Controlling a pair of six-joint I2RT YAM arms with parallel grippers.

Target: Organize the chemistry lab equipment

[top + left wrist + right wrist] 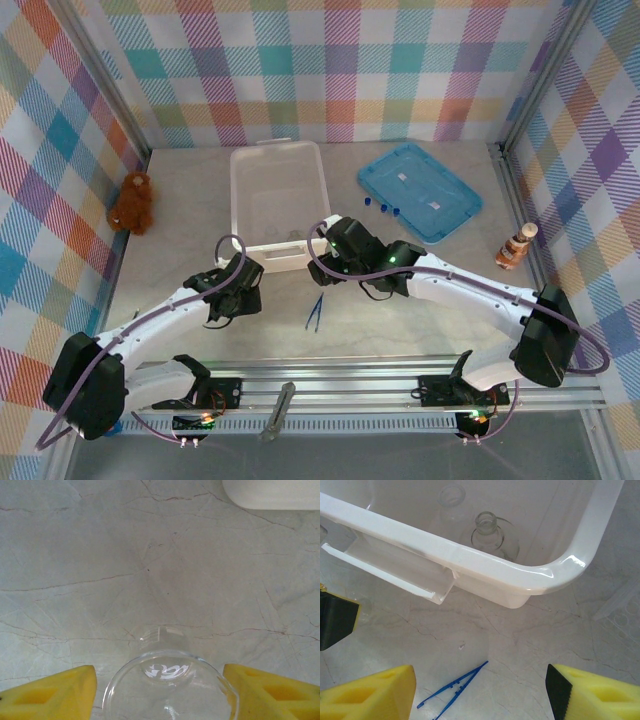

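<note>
Grey surface (150, 555). Left pincer (159, 669) spread astride flask (170, 692), right pincer (480, 669) spread, empty; you pinch next, bin (270, 492) at 1 o'clock.

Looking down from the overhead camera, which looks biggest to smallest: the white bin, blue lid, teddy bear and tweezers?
1. white bin
2. blue lid
3. teddy bear
4. tweezers, thin and short
</note>
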